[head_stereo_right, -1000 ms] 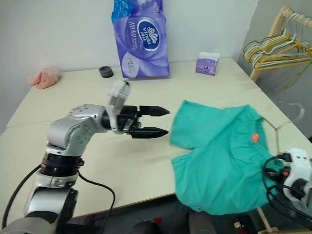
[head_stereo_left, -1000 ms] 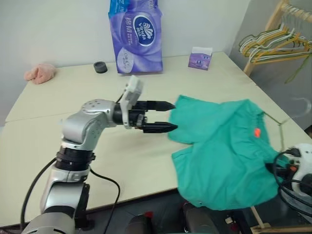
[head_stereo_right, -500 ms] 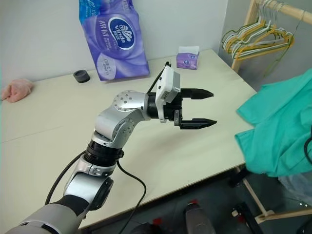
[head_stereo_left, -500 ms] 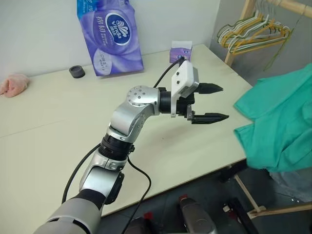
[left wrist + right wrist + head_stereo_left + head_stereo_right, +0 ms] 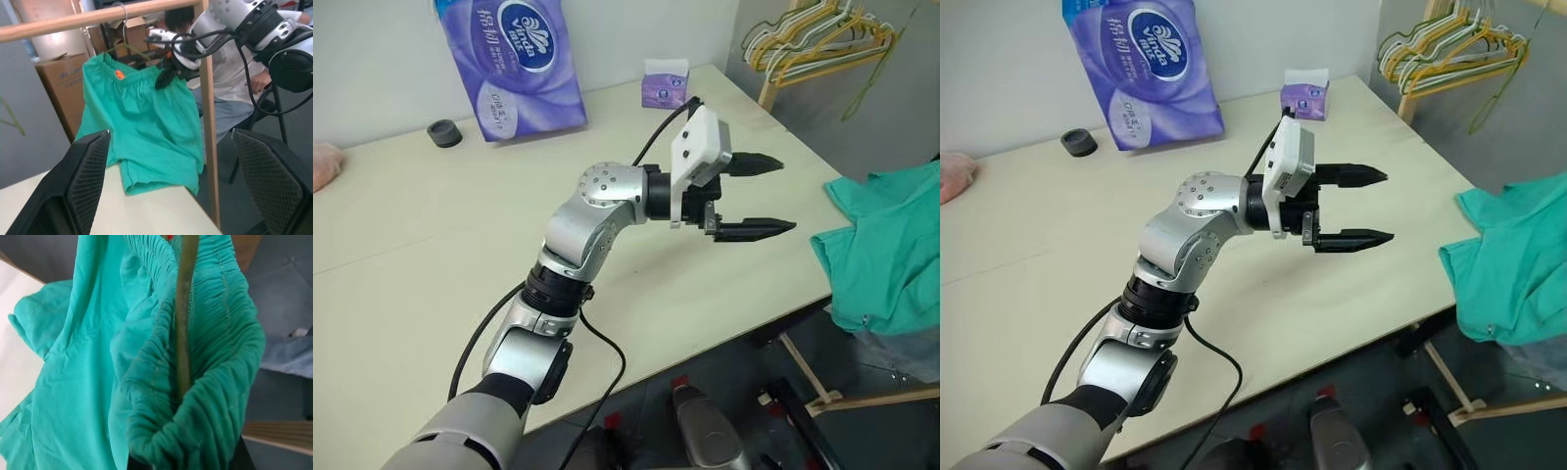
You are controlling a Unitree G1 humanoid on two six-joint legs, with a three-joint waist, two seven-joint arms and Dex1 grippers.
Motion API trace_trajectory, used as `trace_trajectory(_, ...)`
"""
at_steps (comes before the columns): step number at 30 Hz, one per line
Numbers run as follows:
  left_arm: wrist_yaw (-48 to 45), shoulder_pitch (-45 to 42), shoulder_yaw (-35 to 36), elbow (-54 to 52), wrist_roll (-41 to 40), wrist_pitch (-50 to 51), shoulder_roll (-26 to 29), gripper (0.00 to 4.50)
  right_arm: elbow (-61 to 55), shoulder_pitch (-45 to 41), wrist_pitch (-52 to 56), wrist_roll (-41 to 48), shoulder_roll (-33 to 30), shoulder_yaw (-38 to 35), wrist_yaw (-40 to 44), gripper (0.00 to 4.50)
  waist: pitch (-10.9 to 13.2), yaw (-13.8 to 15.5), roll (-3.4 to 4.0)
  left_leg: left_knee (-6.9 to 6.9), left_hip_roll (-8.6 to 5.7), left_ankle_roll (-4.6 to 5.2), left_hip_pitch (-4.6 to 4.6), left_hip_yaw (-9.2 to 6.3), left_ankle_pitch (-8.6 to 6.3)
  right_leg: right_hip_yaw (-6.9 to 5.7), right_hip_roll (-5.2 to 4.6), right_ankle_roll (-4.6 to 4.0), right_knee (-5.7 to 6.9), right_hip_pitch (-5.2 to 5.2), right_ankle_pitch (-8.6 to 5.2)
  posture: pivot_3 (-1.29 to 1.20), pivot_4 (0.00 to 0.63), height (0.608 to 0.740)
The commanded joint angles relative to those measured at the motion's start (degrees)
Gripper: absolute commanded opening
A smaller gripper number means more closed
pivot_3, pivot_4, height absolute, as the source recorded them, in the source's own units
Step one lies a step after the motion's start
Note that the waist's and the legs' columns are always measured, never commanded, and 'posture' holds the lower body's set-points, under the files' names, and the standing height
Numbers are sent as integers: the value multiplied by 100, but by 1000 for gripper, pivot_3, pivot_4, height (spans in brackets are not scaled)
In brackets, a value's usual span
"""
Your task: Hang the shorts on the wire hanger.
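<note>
The teal shorts (image 5: 142,122) hang in the air past the table's right edge, orange tag (image 5: 119,74) on the gathered waistband. My right gripper (image 5: 164,78) is shut on that waistband together with the thin olive wire hanger (image 5: 184,308), which runs through the bunched cloth. The hanger's hook (image 5: 124,19) rises beside a wooden rail (image 5: 73,22). Over the table's right part, my left gripper (image 5: 787,195) stands open and level, empty, pointing at the shorts (image 5: 891,255).
A wooden rack with bunched yellow and green hangers (image 5: 818,39) stands at the back right. A purple tissue pack (image 5: 509,59), a small tissue box (image 5: 664,83) and a black cap (image 5: 442,132) sit at the table's far side. A person (image 5: 230,63) sits behind the rack post (image 5: 209,122).
The shorts have left the table, lifted up and off to the right. My left arm swung right and a little up, still open. The camera has panned right.
</note>
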Motion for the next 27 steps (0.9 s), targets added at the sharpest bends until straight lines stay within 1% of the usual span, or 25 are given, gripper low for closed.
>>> trace_trajectory(1,-21,-227,115,4,-164,1,-101,4201,-24,-239,244,-8,-79,-70,-50,0,13,-19,-2,0,0,0,1,5,0,6,0,5,-3,0,2,-456,254,740)
trace_trajectory(6,-80,-394,141,187,-294,96,-226,4201,-338,-549,382,-26,218,-318,-185,0,20,-69,-13,0,0,0,0,12,-1,14,-1,18,-10,-3,6,-459,247,740)
trace_trajectory(9,-73,-478,143,293,-330,104,-311,4218,-536,-687,224,-64,294,-435,-291,743,22,-103,-9,-1,0,0,-1,14,-1,15,-2,23,-17,-4,8,-462,241,740)
trace_trajectory(12,-61,-541,164,384,-361,134,-389,4218,-779,-779,132,4,326,-495,-287,1741,28,-140,3,-1,0,0,-2,14,-1,16,-3,33,-31,-7,14,-462,238,740)
trace_trajectory(16,-33,-605,189,502,-391,149,-464,4218,-1060,-825,-125,-19,321,-519,-350,3186,30,-165,5,-4,0,0,-4,16,-2,18,-3,45,-50,-6,21,-461,235,740)
trace_trajectory(20,-32,-659,187,630,-371,92,-503,4218,-1256,-904,-546,-101,362,-480,-550,4456,30,-179,6,-4,0,3,-4,30,-3,33,-3,50,-57,-7,24,-457,224,740)
trace_trajectory(23,-35,-678,197,695,-359,60,-513,4218,-1443,-848,-1093,-117,343,-265,-577,4456,30,-184,6,-4,0,4,-3,32,-4,34,-3,52,-58,-8,25,-454,219,740)
trace_trajectory(25,-34,-689,203,741,-340,31,-509,4218,-1699,-624,-1828,-211,247,78,-423,4456,29,-188,8,-6,0,4,-2,34,-4,38,-3,52,-57,-8,25,-451,216,740)
trace_trajectory(27,-18,-691,209,776,-314,-3,-502,4218,-1898,-463,-2408,-362,233,298,-442,4456,27,-195,11,-9,0,4,-2,36,-4,41,-3,53,-57,-10,25,-448,211,740)
